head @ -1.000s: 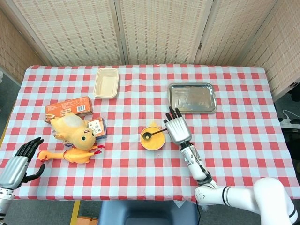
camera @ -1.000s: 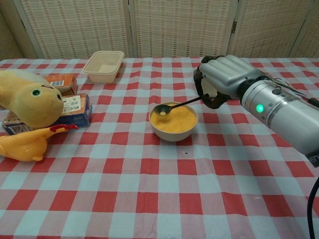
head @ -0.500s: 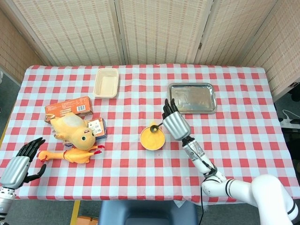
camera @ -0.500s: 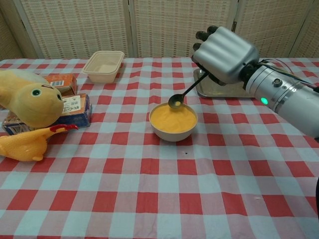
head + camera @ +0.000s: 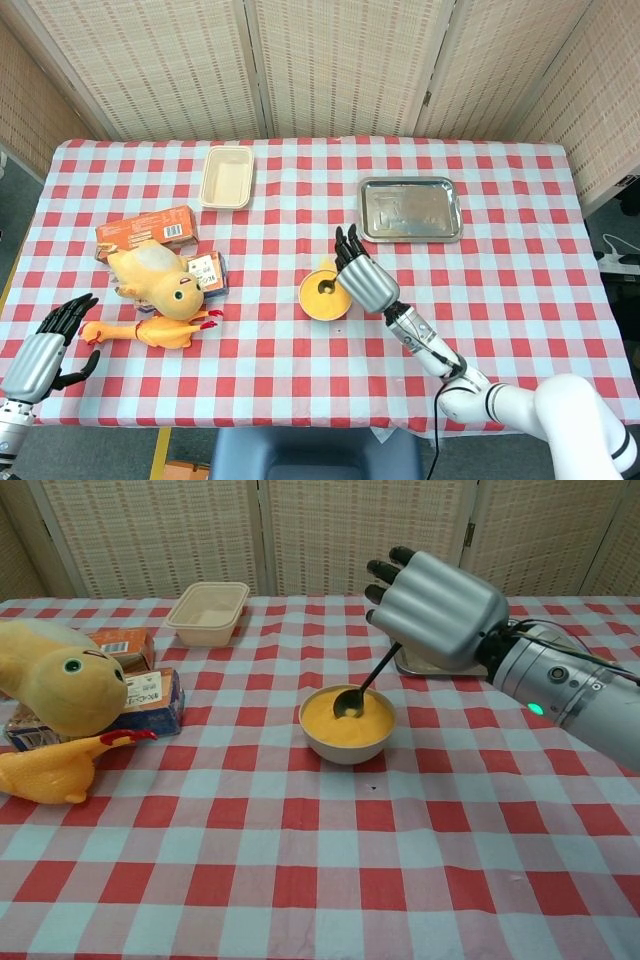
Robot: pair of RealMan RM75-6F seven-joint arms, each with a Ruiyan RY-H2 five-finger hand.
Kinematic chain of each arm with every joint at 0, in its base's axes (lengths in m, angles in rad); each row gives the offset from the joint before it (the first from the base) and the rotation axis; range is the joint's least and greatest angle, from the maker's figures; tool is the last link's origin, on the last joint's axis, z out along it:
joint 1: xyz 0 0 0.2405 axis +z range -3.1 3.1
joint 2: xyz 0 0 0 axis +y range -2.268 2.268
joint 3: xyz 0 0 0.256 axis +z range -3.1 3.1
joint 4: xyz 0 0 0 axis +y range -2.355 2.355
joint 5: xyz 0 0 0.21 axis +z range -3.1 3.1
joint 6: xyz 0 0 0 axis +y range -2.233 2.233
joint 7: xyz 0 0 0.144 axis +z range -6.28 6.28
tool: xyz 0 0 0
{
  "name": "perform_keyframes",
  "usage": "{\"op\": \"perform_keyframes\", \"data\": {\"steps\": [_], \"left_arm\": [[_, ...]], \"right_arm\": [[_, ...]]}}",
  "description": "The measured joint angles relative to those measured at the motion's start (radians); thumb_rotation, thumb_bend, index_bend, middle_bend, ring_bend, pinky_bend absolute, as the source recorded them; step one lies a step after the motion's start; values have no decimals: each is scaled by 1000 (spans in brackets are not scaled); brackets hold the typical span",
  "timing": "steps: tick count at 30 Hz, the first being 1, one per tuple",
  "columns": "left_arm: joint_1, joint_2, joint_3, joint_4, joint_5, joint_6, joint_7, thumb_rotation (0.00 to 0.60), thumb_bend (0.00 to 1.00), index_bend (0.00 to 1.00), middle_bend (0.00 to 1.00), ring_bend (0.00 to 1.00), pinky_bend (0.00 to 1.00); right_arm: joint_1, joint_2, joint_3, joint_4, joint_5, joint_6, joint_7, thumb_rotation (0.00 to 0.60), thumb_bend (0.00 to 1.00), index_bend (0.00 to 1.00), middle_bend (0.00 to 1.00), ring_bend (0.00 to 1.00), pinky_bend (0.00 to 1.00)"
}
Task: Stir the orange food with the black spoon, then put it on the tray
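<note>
A cream bowl of orange food stands mid-table, also seen in the head view as the bowl. My right hand hovers just above and right of it, holding the black spoon steeply tilted, its tip dipped in the food. From the head camera the right hand covers the bowl's right side. The steel tray lies behind the bowl to the right; in the chest view the hand hides most of it. My left hand rests open at the front left edge.
A yellow plush duck, a rubber chicken and two boxes, orange and blue, crowd the left side. An empty beige container sits at the back left.
My right hand rose and swung left over the bowl, tipping the spoon from nearly flat to steep. The spoon bowl moved from the left of the food toward its middle.
</note>
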Motion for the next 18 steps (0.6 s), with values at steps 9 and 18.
{"op": "perform_keyframes", "data": {"steps": [9,18], "left_arm": [[1,0,1,-3,1,2,4,600,447,0,0,0,89],[2,1,0,-5,-1,3,5,600,446,0,0,0,89]], "right_arm": [[-35,34,17,-106,-4,-3,17,600,365,975,305,112,211],[-49,31,66,-93,-1,10,21,600,365,975,305,112,217]]}}
